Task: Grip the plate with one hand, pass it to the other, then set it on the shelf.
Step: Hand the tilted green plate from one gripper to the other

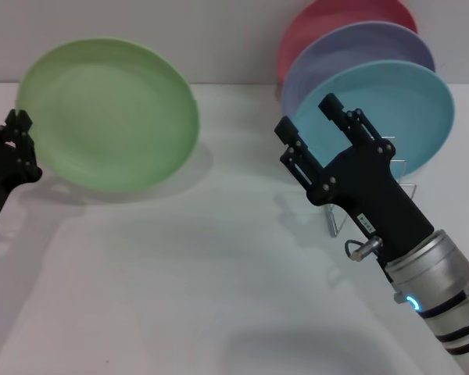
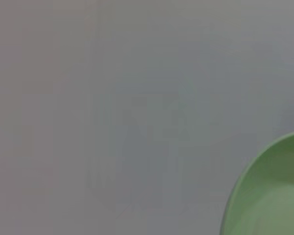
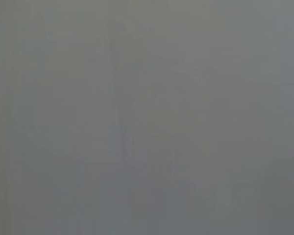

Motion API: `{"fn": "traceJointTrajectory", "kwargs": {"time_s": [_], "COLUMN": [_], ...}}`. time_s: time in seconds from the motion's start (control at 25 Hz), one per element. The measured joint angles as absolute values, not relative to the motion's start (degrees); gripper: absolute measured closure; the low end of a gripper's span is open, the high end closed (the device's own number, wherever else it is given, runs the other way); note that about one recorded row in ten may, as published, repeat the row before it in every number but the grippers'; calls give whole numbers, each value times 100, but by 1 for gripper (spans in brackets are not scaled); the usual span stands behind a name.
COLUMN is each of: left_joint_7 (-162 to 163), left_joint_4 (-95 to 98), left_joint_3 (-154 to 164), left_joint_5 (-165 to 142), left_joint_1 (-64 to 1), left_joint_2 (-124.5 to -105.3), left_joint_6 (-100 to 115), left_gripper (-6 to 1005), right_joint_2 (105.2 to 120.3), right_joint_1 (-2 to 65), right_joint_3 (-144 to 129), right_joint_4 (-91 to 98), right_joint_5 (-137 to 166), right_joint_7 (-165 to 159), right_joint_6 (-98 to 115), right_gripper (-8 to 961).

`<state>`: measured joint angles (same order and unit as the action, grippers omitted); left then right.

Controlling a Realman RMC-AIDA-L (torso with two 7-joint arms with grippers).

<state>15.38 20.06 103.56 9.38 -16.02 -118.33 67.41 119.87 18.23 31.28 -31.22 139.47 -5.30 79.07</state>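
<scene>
Handover step in hand. Left gripper (image 1: 17, 134) appears clamped on the left rim of the plate (image 1: 109, 113), held tilted above the table (image 1: 180, 273). Right gripper (image 1: 313, 117), fingers apart, waits before the shelf (image 1: 391, 168). Next: right closes on the plate's free edge.

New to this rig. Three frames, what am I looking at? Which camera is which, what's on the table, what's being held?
It is a two-armed robot. The wide picture is from its head camera; the other two are from wrist cameras. The left end effector holds the round, light green, matte plate by its edge, lifted and tilted over the white table; the left wrist view catches that plate's rim. The right end effector hovers open and empty in front of the thin silver wire dish rack, which holds light blue, lavender and red plates. The right wrist view shows nothing identifiable.
</scene>
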Motion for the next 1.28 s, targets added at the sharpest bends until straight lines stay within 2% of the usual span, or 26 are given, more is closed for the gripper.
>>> {"fn": "traceJointTrajectory", "kwargs": {"time_s": [0.64,1.28], "left_joint_7": [1529,1513], "left_joint_4": [1985,2010], "left_joint_3": [10684,11052], "left_joint_5": [986,989], "left_joint_1": [-1785,-1754], "left_joint_2": [-11912,-11909], "left_joint_6": [6839,6834], "left_gripper": [971,970], "right_joint_2": [11955,11985], "right_joint_1": [2566,2489], "right_joint_3": [3241,3068], "right_joint_4": [-2383,-2485], "right_joint_5": [13704,13720], "right_joint_7": [-433,-477], "right_joint_6": [7517,7215], "right_gripper": [272,273]}}
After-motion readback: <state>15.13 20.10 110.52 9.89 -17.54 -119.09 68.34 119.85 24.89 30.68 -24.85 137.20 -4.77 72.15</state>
